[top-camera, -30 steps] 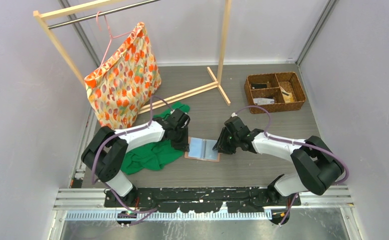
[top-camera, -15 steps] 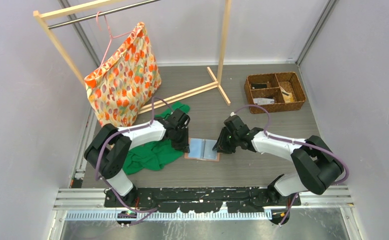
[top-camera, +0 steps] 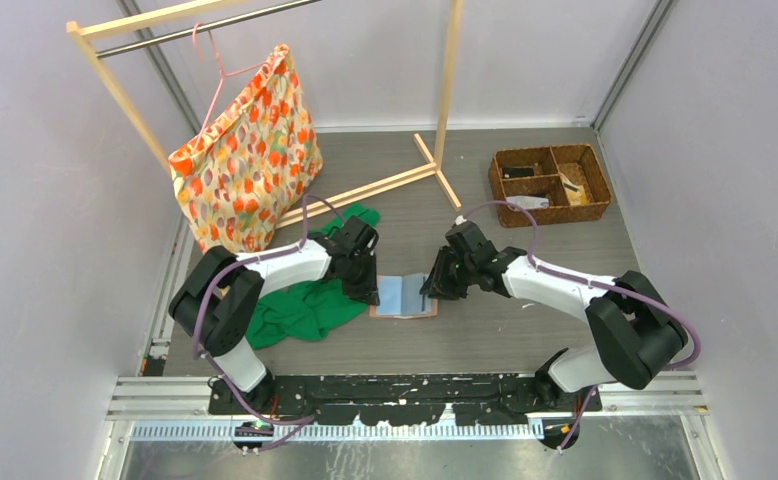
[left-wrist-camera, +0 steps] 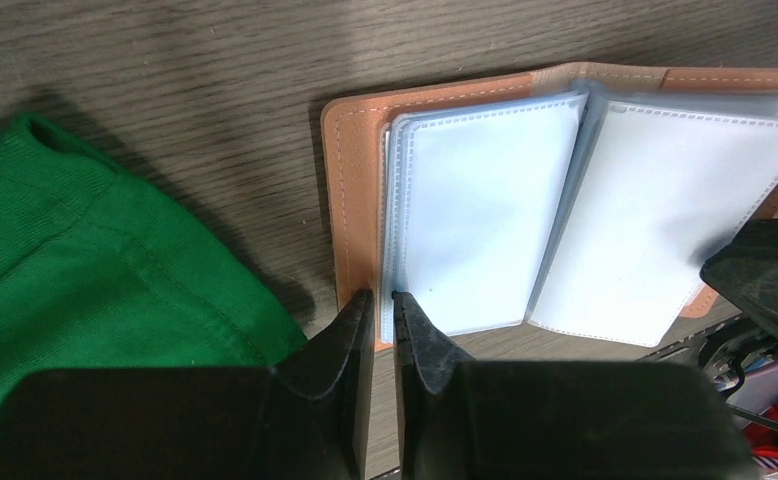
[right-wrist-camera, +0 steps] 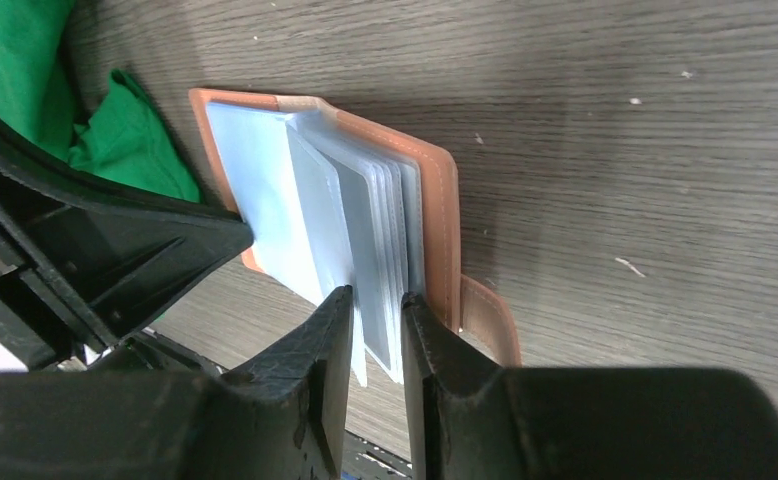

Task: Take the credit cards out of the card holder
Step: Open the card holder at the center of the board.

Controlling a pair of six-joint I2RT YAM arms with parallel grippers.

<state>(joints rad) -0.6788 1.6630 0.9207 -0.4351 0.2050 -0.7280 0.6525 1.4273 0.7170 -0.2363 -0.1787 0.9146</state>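
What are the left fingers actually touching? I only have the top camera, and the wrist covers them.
Observer: In the left wrist view, the left fingers pinch the salmon cover of the card holder at a corner of its left half.
Operator: And the right side?
Observer: The right wrist view shows the right fingers closed on a bunch of the holder's clear sleeves, next to the snap tab.
Operator: Any cards showing?
Observer: None that I can make out. The sleeves that lie open look blank and pale blue in both wrist views.
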